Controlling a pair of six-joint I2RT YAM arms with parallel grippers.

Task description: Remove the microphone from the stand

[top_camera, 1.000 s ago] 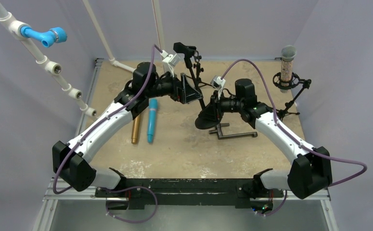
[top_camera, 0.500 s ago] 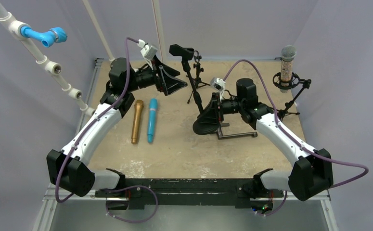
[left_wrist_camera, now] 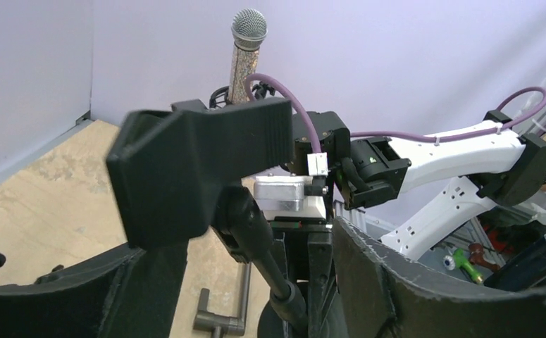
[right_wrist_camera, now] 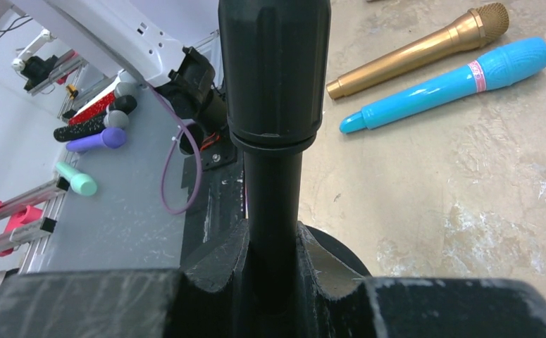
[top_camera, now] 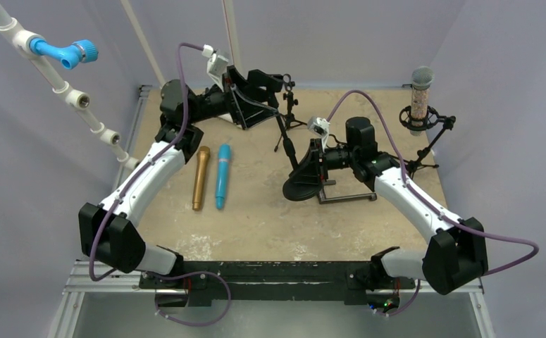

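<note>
Left arm has swung up from beside the stand (right_wrist_camera: 273, 176); the left fingers (left_wrist_camera: 411, 282) gape wide around its empty clip (left_wrist_camera: 199, 169), holding nothing. The right fingers (right_wrist_camera: 115, 303) clamp the stand. The blue microphone (top_camera: 222, 176) lies on the desk (top_camera: 270, 211), so removal looks done.
</note>
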